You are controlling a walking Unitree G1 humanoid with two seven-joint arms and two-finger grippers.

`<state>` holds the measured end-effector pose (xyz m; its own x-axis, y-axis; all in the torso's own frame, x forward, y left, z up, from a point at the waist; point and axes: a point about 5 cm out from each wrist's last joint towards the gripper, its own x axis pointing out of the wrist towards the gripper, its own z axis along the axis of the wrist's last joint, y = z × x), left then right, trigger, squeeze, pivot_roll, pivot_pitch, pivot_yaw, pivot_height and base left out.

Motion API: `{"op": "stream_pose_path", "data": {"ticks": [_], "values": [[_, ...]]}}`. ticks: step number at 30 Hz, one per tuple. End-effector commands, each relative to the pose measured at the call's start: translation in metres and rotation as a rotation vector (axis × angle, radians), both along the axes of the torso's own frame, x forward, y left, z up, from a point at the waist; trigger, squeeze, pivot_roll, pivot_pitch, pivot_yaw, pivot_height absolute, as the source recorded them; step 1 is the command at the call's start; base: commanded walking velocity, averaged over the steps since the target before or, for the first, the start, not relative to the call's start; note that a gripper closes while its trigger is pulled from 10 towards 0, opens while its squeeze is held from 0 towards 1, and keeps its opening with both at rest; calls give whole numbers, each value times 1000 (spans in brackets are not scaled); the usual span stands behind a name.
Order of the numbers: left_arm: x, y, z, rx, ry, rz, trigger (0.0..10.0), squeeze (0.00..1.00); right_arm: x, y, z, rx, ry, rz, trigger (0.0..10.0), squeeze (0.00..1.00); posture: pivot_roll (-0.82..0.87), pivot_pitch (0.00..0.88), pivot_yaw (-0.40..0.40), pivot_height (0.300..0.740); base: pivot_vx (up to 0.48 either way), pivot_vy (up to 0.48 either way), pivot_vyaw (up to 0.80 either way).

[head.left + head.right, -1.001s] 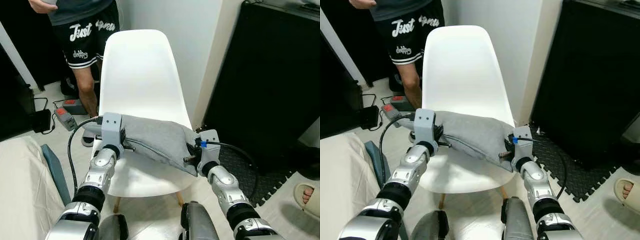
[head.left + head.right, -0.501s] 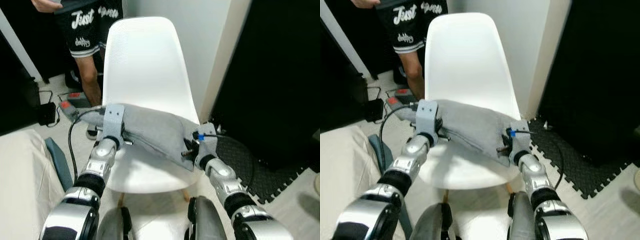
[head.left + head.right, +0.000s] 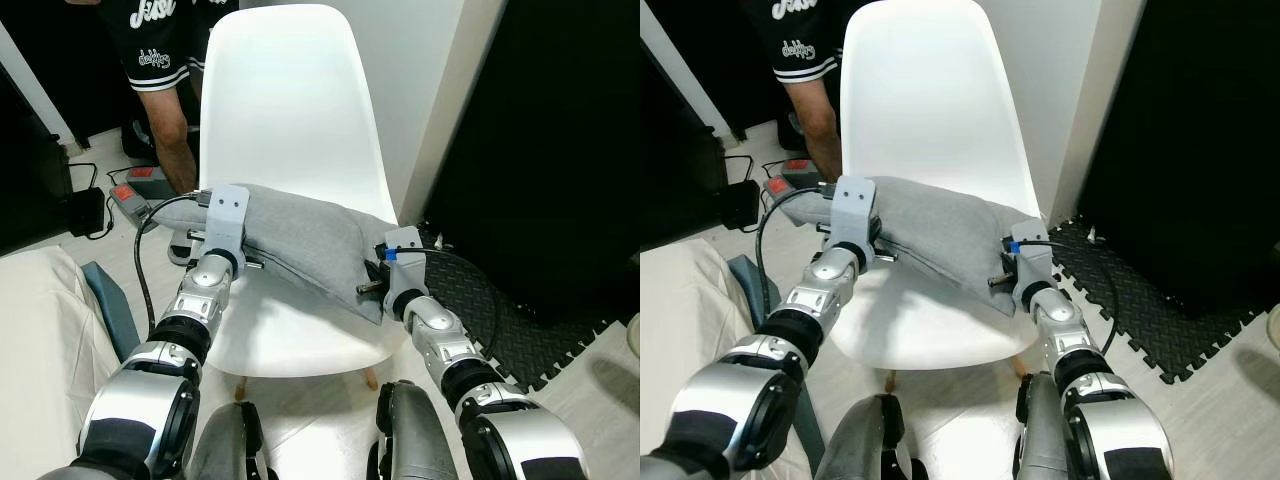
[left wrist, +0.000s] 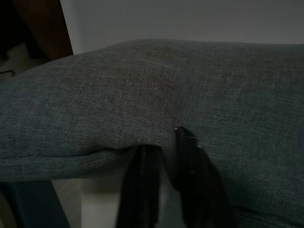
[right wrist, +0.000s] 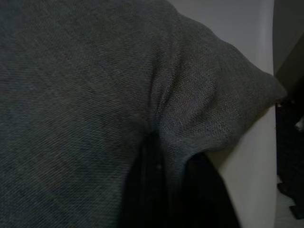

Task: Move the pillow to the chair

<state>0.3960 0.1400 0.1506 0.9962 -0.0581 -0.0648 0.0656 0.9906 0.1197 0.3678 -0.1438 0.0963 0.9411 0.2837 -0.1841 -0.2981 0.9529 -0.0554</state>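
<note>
Left eye view: your left hand point(image 3: 262, 266) and right hand point(image 3: 370, 288) both pinch the grey pillow point(image 3: 300, 245) over the white chair point(image 3: 290, 335) seat, backrest at 12 o'clock. Only releasing remains.

Grey pillow point(image 3: 300, 240) across white chair point(image 3: 280, 110)

The pillow point(image 3: 300, 240) partly hides both claws' fingertips.

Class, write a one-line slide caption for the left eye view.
Both grippers, left and right, hold a grey pillow over the white chair.
</note>
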Motion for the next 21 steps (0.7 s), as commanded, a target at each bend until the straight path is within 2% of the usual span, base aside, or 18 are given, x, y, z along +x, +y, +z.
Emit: {"op": "stream_pose_path", "data": {"ticks": [1,8,16,17,18,19,20,21], "values": [[1,4,3,6,-15,-18,10000,1000,-6,5,-11,22,39,26,10000,1000,3,276,45,596,0,0,0],[0,2,3,21,-39,-51,10000,1000,-6,3,-12,-9,48,32,10000,1000,2,269,40,596,0,0,0],[-1,15,3,15,-53,-35,10000,1000,-3,-3,-8,-67,26,25,10000,1000,-9,232,38,596,0,0,0],[-3,22,0,19,-48,-24,10000,1000,-4,-6,-8,-103,17,28,10000,1000,-10,218,36,596,0,0,0],[-5,29,-4,29,-39,-13,10000,1000,-4,-11,-9,-191,8,23,10000,1000,-12,205,33,596,0,0,0],[-5,29,-4,29,-39,-13,10000,1000,-4,-11,-9,-191,8,23,10000,1000,-12,205,33,596,0,0,0],[-7,34,-7,40,-31,-6,10000,1000,-4,-15,-9,-280,-4,21,10000,1000,-13,197,32,596,0,0,0],[-9,37,-10,55,-23,-3,10000,1000,-5,-20,-10,-420,-25,22,10000,1000,-13,190,30,596,0,0,0]]}}
